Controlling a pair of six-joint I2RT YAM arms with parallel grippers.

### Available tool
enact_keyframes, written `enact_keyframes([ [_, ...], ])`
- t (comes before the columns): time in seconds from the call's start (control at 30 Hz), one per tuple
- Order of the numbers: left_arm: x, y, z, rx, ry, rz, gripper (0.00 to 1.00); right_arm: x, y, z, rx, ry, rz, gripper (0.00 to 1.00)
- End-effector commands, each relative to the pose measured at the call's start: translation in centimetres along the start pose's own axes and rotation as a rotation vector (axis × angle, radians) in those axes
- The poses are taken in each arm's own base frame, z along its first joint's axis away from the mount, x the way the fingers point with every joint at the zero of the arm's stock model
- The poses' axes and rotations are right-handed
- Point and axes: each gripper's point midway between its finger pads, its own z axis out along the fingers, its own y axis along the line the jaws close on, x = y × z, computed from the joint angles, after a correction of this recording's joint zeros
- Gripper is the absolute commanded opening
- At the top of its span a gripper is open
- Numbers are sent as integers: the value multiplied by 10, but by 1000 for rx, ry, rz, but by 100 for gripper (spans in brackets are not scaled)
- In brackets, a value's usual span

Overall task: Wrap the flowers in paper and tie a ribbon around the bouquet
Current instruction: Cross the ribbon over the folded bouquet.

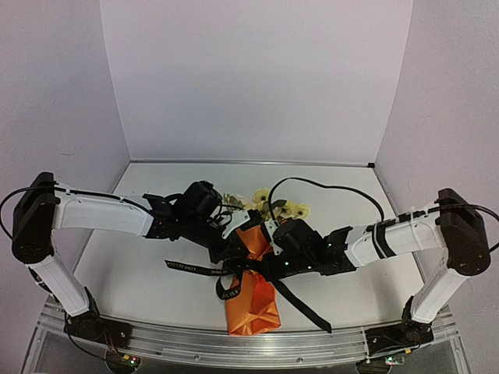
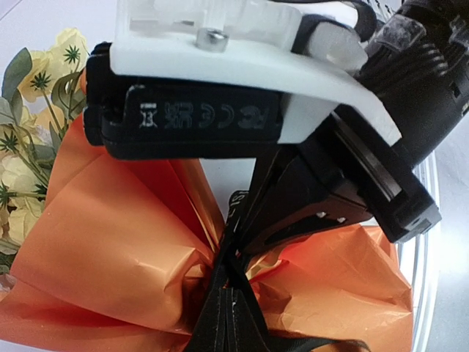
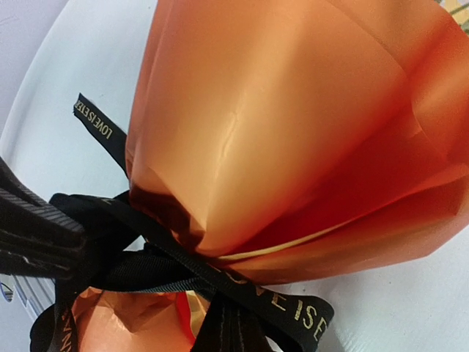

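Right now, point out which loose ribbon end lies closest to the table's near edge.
The ribbon end stretching out to the right of the bouquet's base. The other end points left and stops farther back.

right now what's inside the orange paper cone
Pale yellow flowers with green leaves stick out of the far open end of the orange paper. Their stems are hidden by the paper and the black ribbon cinched round it.

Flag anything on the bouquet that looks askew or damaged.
Nothing is torn or spilled. The ribbon cinches the paper at its waist, crumpling it there, and its tails sprawl unevenly across the table, one running toward the near edge. The flowers look intact.
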Motion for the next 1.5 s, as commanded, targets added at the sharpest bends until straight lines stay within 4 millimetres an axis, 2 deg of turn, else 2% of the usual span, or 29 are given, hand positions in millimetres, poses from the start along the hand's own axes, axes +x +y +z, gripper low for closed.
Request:
enact_keyframes([
  [0.0, -19, 2, -10, -11, -54, 4, 7, -18, 10, -7, -34, -79, -23, 0],
  [0.1, -7, 15, -7, -57, -24, -20, 25, -14, 7, -7, -25, -74, -21, 0],
  [0.17, 1, 22, -5, -83, 2, -28, 30, -12, 6, -7, -23, -74, -22, 0],
  [0.77, 27, 16, 14, 2, 105, -30, 31, -9, 5, -7, -20, -72, -25, 0],
  [0.87, 25, 18, 16, -1, 99, -28, 25, -9, 4, -6, -17, -71, -26, 0],
  [0.97, 23, 17, 18, 12, 106, -29, 15, -8, 4, -6, -16, -71, -31, 0],
  [1.1, 16, 13, 12, 23, 83, -18, 6, -9, 4, -7, -17, -74, -43, 0],
  [1.23, 4, 9, 2, 27, 43, -4, 2, -9, 5, -9, -19, -77, -51, 0],
  [1.47, -11, 6, -11, 26, -3, -3, 2, -13, 8, -9, -30, -88, -54, 0],
])
